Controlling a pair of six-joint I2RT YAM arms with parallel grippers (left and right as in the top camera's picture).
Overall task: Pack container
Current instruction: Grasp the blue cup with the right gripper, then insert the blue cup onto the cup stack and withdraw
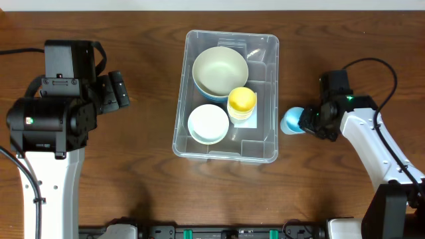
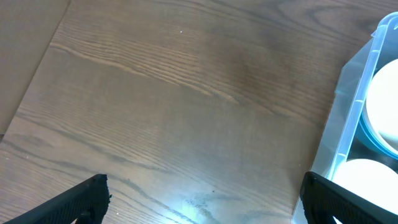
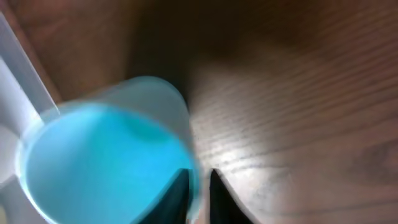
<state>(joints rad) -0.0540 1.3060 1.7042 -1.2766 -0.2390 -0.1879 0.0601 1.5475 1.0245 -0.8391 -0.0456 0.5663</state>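
1. Worktop (image 1: 146, 172) of dark wood carries one clear plastic container (image 1: 263, 150), which stands in the middle between the two arms.
2. Inside the container there are four kinds of dishes.
   - One cream bowl (image 1: 220, 70) sits nested in one blue bowl (image 1: 207, 95) at the far end, and only a sliver of the blue rim shows.
   - One yellow cup (image 1: 242, 99) stands just right of the middle. More cups are stacked under it.
   - One white dish (image 1: 208, 123) lies at the near left, touching or almost touching the yellow cup.
3. One blue cup (image 1: 290, 121) is outside the container, just beside its right wall and about level with the white dish. From overhead it cannot be told whether the cup rests on the wood or is lifted off it.
4. The right hand (image 1: 303, 121) has hold of this cup from the side away from the container. In the right wrist view the hand (image 3: 198, 186) is closed down on the cup's wall at the rim. One finger is inside the mouth, the other finger (image 3: 219, 190) is outside, and the blue cup (image 3: 99, 162) fills the lower left of that view.
5. The left hand (image 1: 123, 93) is well apart from the container, out over bare wood on the left. In the left wrist view its fingers (image 2: 84, 200) are spread wide with nothing between them, and the container's left wall (image 2: 348, 112) shows at the right edge.
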